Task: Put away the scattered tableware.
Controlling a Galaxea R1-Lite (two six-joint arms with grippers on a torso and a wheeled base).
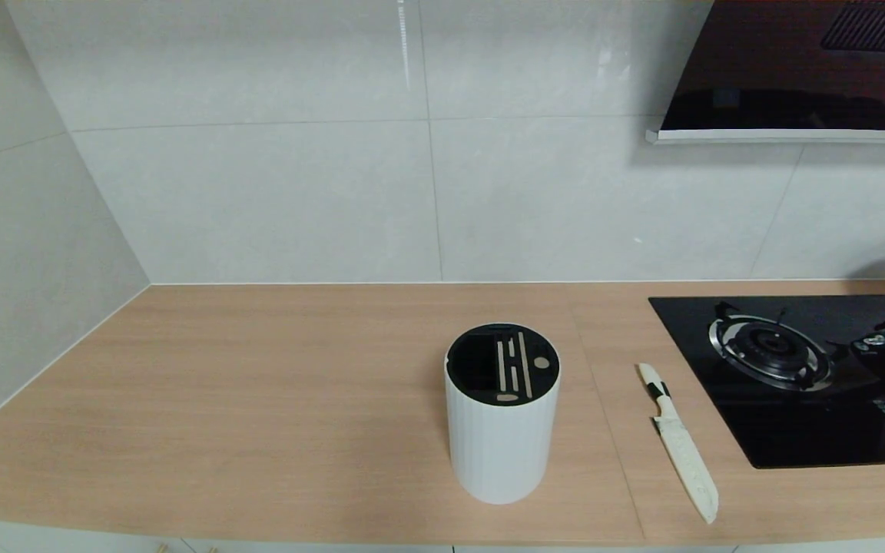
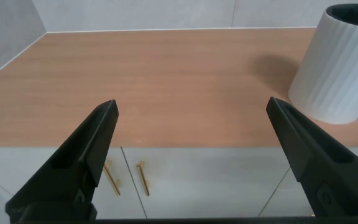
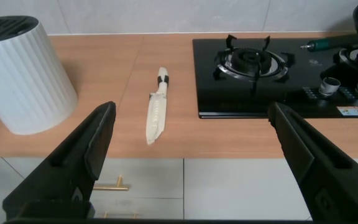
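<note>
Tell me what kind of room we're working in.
Most likely a home kitchen: a gas hob set in a wooden countertop, a range hood above it, and a knife lying beside a white knife block.

Bright, even light; soft shadows

I've got my right claw (image 3: 191, 112) out in front of the table (image 3: 104, 56), dark fingers (image 3: 86, 155) spread wide, nothing between them. White knife (image 3: 156, 115) lies flat on the table, black band on its handle. It sits between the ribbed white knife block (image 3: 23, 74) and the black gas stove (image 3: 278, 81), touching neither. I see a burner (image 3: 252, 60), then knobs (image 3: 327, 87) nearer the stove's front. Brass handle (image 3: 107, 185) on the cabinet front below.
</note>
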